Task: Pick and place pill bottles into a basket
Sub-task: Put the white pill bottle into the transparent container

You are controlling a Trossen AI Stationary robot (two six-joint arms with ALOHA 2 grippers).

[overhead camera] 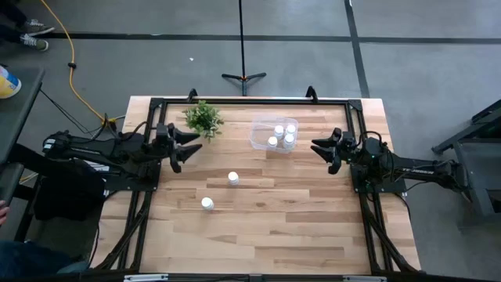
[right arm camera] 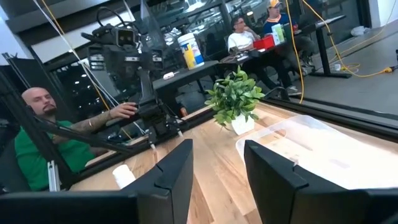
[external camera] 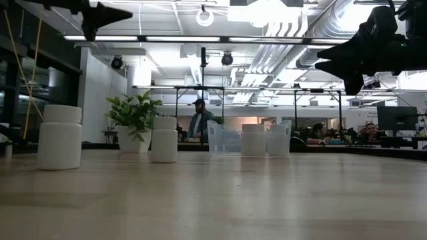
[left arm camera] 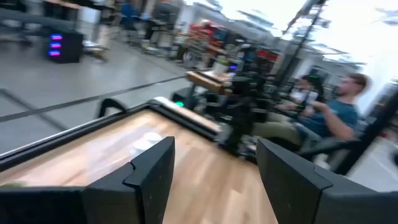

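Left gripper [overhead camera: 190,146]: fingers apart, empty, raised just beside the plant [overhead camera: 203,117].
Right gripper [overhead camera: 321,150]: fingers apart, empty, raised just beside the basket [overhead camera: 257,135].
Basket: between the grippers, nearer the right one; holds four bottles [overhead camera: 280,131].
Loose bottles: two on the table [overhead camera: 297,227], one [overhead camera: 233,178] between the grippers, the other [overhead camera: 207,204] nearer the left one.

A plant [overhead camera: 203,118] is seen at the table's [overhead camera: 266,227] upper left; a tripod [overhead camera: 243,77] and yellow cable [overhead camera: 72,55] are seen above it.
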